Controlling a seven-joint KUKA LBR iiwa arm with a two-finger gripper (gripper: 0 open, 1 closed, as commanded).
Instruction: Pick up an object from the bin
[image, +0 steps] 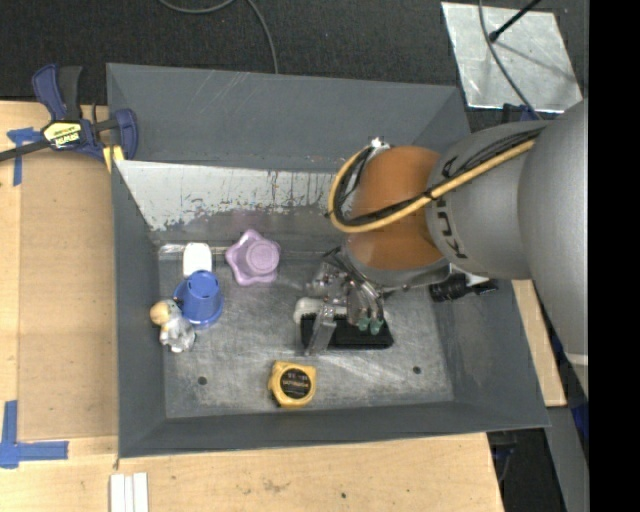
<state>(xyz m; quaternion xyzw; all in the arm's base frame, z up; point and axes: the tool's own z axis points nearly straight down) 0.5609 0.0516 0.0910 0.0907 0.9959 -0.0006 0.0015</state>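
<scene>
From my end the pincer (322, 318) hangs low over the bin (290, 110) floor, a little right of the frame's centre, at the left end of a flat black piece (368, 338) that lies flush on the metal. That is the thing nearest to it. I cannot tell whether the pincer is spread or pressed together, because the metal wrist hardware crowds the spot.

My main worry is that the black piece looks thin and low. A grab from above could skid across its top or scrape the floor instead of getting under an edge. Coming down off-centre at its left end might tip it or push it toward the right wall. The bulky orange cover (395, 215) and its looped cable hide much of the contact area from me, so I would judge a miss late.

The tape measure (292, 384), rounded with a yellow and black casing, sits near the lower centre and is close enough to be nudged by a sideways drift. The other things are well apart at the left. They are a lilac scalloped lid (252, 258) that looks like smooth plastic, a blue cup (201, 296), a white block (197, 257) touching it from above, and a small pale figure (172, 327) with a yellowish head. The bin floor is dull, scuffed grey metal.
</scene>
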